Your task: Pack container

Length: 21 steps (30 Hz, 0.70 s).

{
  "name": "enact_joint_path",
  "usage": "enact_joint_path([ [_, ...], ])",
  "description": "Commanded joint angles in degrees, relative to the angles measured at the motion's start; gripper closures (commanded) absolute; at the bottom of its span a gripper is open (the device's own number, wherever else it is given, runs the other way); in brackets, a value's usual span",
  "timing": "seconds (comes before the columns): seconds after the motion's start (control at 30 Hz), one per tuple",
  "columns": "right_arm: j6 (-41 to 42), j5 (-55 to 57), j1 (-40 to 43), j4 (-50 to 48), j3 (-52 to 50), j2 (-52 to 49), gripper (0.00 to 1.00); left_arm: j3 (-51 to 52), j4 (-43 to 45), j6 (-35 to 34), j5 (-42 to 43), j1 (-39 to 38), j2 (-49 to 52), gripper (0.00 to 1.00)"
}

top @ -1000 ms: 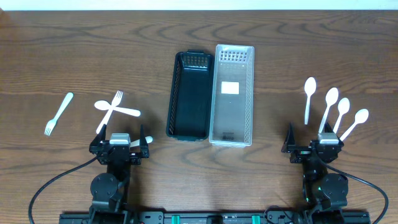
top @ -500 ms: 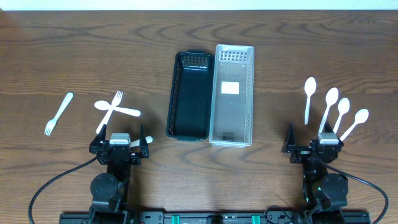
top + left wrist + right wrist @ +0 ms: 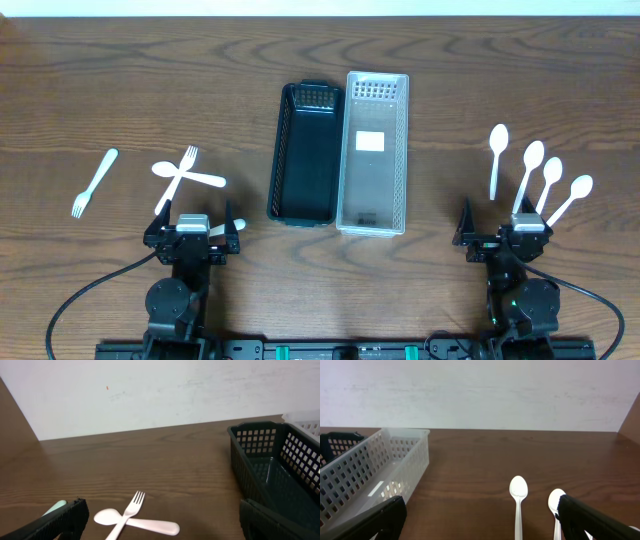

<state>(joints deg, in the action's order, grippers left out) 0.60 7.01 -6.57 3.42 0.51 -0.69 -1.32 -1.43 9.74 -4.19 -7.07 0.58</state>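
Nothing has shifted in the past second: both arms sit folded low at the near table edge, the left gripper [image 3: 197, 223] and right gripper [image 3: 505, 231] spread wide, holding nothing. Between them the long black plastic mesh basket [image 3: 305, 152] and clear perforated plastic basket [image 3: 374, 152] lie touching, without cutlery. A lone white plastic fork [image 3: 94, 183] and a crossed white fork and spoon [image 3: 186, 172] lie left, and four white plastic spoons [image 3: 534, 152] lie right, seemingly laid out within each arm's reach.

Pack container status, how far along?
Done: nothing, black basket and clear basket hold no cutlery. In hand: nothing, left gripper and right gripper sit open and empty at the near edge. To do: four spoons on the right; lone fork, plus second fork crossing a fifth spoon, on the left.
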Motion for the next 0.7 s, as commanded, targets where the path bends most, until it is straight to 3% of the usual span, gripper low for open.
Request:
enact_joint_path([
  [0.0, -0.7, -0.4, 0.3, 0.2, -0.2, 0.3, 0.01, 1.1, -2.4, 0.5, -0.7, 0.0, -0.3, 0.02],
  [0.67, -0.2, -1.6, 0.3, 0.4, -0.2, 0.0, 0.01, 1.1, -2.4, 0.5, -0.7, 0.0, -0.3, 0.02],
])
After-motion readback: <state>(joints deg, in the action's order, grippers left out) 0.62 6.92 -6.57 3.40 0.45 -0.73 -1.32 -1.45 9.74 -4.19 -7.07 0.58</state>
